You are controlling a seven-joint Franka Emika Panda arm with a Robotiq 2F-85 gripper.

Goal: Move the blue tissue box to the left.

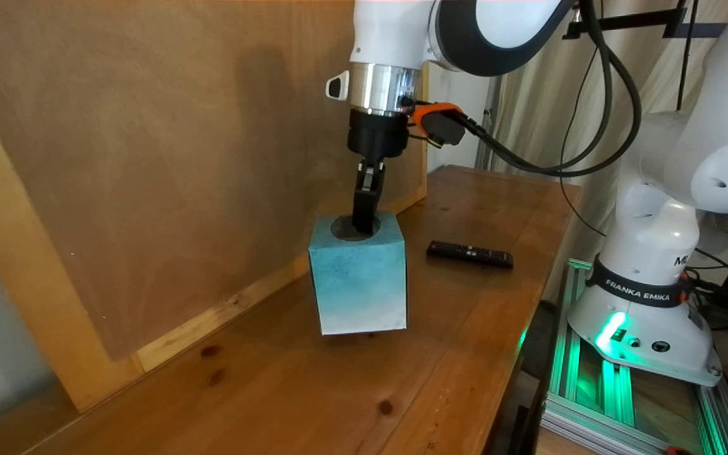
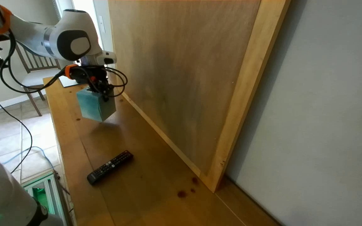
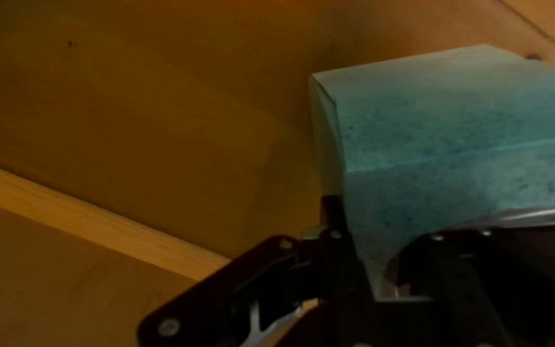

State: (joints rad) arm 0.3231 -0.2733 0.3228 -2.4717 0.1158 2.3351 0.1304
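The blue tissue box (image 1: 361, 284) is a light blue-teal cube with an oval hole in its top. It also shows in an exterior view (image 2: 90, 103), slightly tilted, with its shadow on the table below it. My gripper (image 1: 364, 221) points down at the box's top. In the wrist view the gripper (image 3: 369, 236) is shut on one wall of the tissue box (image 3: 451, 120): one finger is outside the wall, the other in the hole. The box hangs a little above the wooden table. The tip of the finger in the hole is hidden.
A black remote control (image 1: 470, 254) lies on the wooden table (image 1: 313, 392); it also shows in an exterior view (image 2: 110, 167). A large framed wooden panel (image 2: 181, 78) stands along the table's far edge, close beside the box. Black cables (image 2: 36, 89) hang from the arm.
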